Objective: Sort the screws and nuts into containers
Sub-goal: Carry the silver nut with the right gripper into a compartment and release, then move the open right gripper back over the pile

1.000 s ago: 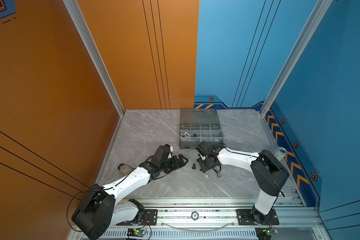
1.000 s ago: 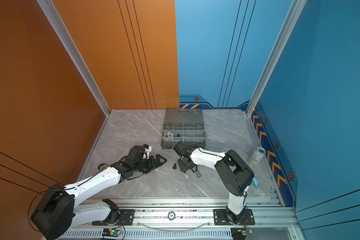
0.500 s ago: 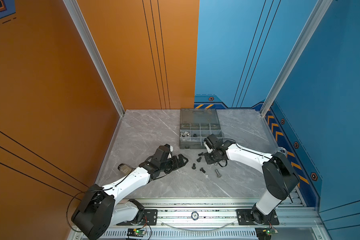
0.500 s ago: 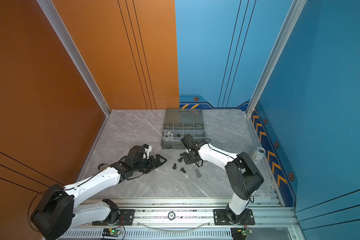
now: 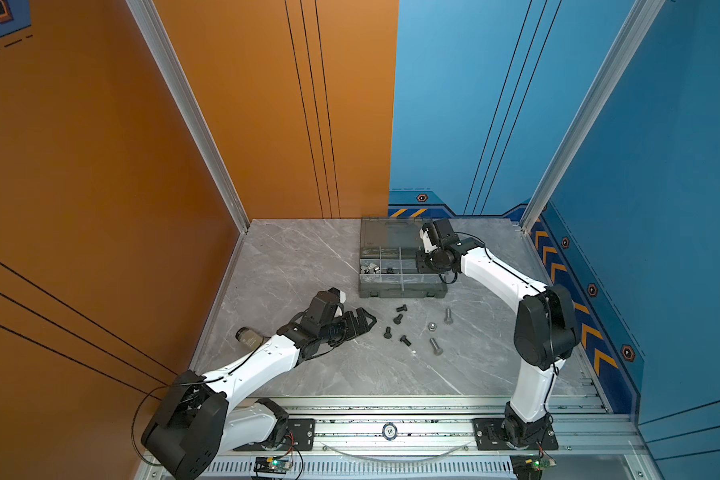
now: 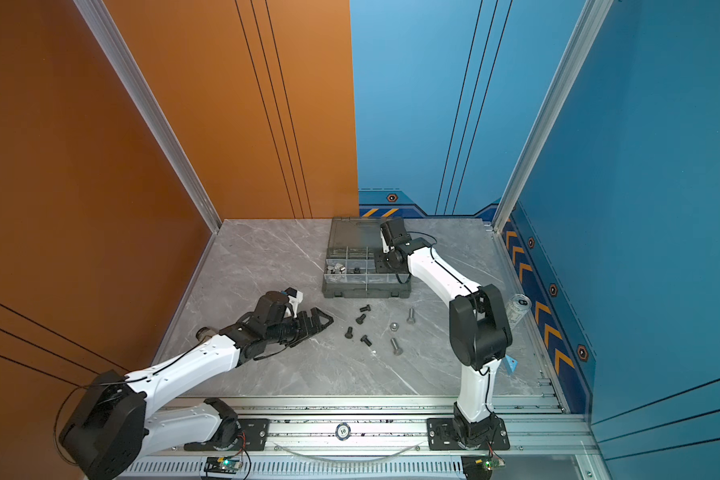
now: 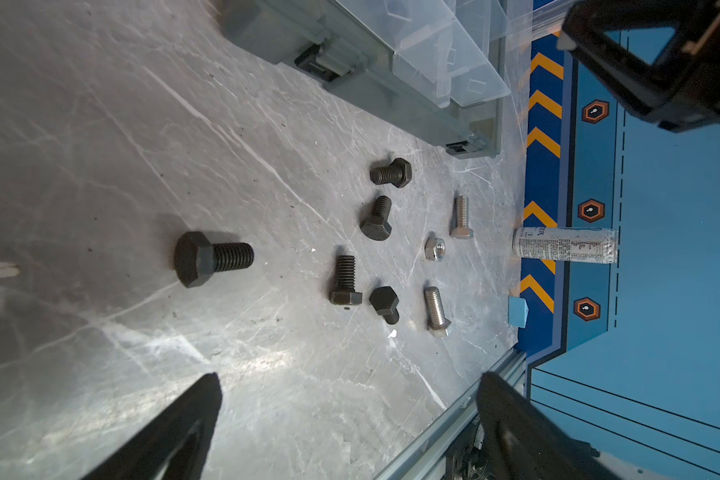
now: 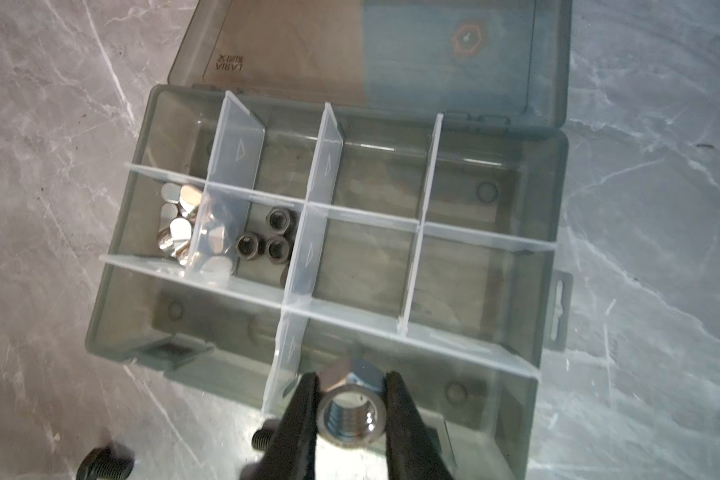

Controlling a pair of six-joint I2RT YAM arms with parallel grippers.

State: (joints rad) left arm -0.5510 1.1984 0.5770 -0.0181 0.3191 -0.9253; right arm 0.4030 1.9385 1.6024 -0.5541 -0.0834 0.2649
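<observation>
The left gripper (image 7: 348, 378) has been left where it was, jaws spread wide and empty, low over the table (image 5: 308, 257). Just ahead of its fingertips five black screws (image 7: 213, 259) are counted, the nearest lying alone and four clustered beyond it. Past those, two silver screws (image 7: 461, 218) are seen with one loose silver nut (image 7: 435, 249) between them. Farthest ahead, one drink can (image 7: 566, 251) is seen by the wall.

The change is on the right. The right gripper (image 8: 352, 380), which was down among that loose hardware a second ago, has been raised and carried over the organizer box (image 5: 402, 291). It is clenched on one silver hex nut (image 8: 350, 411), held above the row of compartments nearest it. The pick is thus judged complete, with only the release outstanding. Ahead of this gripper ten compartments (image 8: 466, 274) are counted. At least four black nuts (image 8: 262, 243) lie in one, and a heap of silver pieces (image 8: 177, 226), too overlapped to be counted, in the one beside it. Eight pieces are left unsorted on the table.
</observation>
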